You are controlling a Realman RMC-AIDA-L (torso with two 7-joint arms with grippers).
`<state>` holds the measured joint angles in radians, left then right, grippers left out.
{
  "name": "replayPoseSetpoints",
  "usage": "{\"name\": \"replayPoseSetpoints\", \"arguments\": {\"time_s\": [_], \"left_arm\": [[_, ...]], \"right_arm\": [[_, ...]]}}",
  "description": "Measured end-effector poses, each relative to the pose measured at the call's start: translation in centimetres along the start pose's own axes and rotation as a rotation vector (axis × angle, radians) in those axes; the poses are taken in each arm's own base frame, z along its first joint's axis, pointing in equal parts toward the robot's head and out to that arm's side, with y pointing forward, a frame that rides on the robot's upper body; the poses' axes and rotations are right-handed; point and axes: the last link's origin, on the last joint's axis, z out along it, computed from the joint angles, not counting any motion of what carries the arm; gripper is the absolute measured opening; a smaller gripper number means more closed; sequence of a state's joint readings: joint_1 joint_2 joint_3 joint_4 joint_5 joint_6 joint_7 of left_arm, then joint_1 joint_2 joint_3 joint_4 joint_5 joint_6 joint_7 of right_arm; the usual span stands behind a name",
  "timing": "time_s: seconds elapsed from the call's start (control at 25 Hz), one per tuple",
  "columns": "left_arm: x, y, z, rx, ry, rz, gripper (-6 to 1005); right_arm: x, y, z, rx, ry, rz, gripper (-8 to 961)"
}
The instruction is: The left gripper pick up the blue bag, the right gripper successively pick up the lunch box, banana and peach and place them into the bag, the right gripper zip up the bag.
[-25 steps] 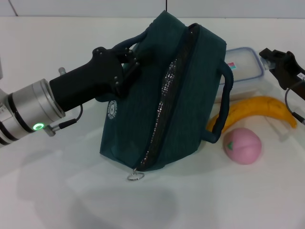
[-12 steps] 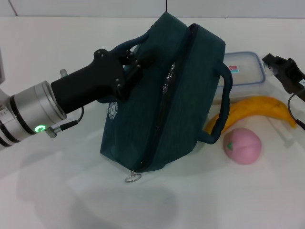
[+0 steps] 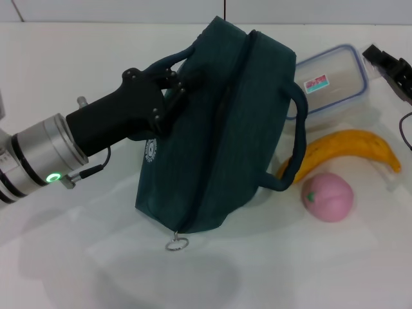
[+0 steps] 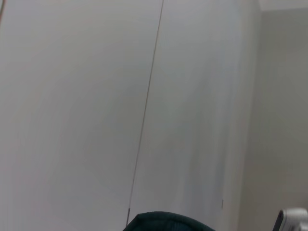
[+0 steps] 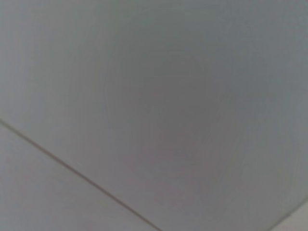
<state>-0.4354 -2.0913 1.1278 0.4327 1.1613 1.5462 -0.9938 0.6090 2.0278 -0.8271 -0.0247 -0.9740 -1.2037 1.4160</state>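
Left gripper [image 3: 172, 82]: reaches in from the left side of the head view, silver wrist with a green light behind it; its jaws are closed on the near cord handle of the blue bag, holding that side up.
Blue bag [image 3: 219, 141]: stands tilted on the worktop [image 3: 77, 270], its base down, its zippered top facing up; the long zipper runs down its middle to a ring pull [image 3: 176, 244] lying on the worktop at the front corner. A small white round logo [image 3: 150, 150] shows just below the gripper. The second cord handle [image 3: 296, 145] hangs loose on the right side. A sliver of the bag shows at the lower edge of the left wrist view.
Lunch box [image 3: 331, 80]: behind the bag's right side, partly hidden by it, lid on, label facing up.
Banana [image 3: 351, 149]: lies on the worktop right of the bag, its near end just behind the loose handle.
Peach [image 3: 328, 196]: just in front of the banana, apart from the bag.
Right gripper [image 3: 391, 71]: at the right edge of the head view, at the lunch box; its jaws are closed on the box's edge.
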Motion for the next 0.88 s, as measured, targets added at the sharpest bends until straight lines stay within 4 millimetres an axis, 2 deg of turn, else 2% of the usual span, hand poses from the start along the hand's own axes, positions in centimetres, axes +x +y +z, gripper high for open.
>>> {"name": "replayPoseSetpoints", "arguments": {"time_s": [0.44, 0.68, 0.88], "left_arm": [[-0.3, 0.0, -0.4, 0.031, 0.023, 0.049, 43], [0.2, -0.1, -0.1, 0.018, 0.036, 0.055, 43], [0.3, -0.2, 0.3, 0.014, 0.033, 0.061, 42]], "right_arm": [[-0.9, 2.2, -0.3, -0.154, -0.061, -0.264, 97], [-1.4, 3.3, -0.4, -0.224, -0.094, -0.303, 96], [-2.5, 5.1, 0.1, -0.326, -0.139, -0.317, 95]]}}
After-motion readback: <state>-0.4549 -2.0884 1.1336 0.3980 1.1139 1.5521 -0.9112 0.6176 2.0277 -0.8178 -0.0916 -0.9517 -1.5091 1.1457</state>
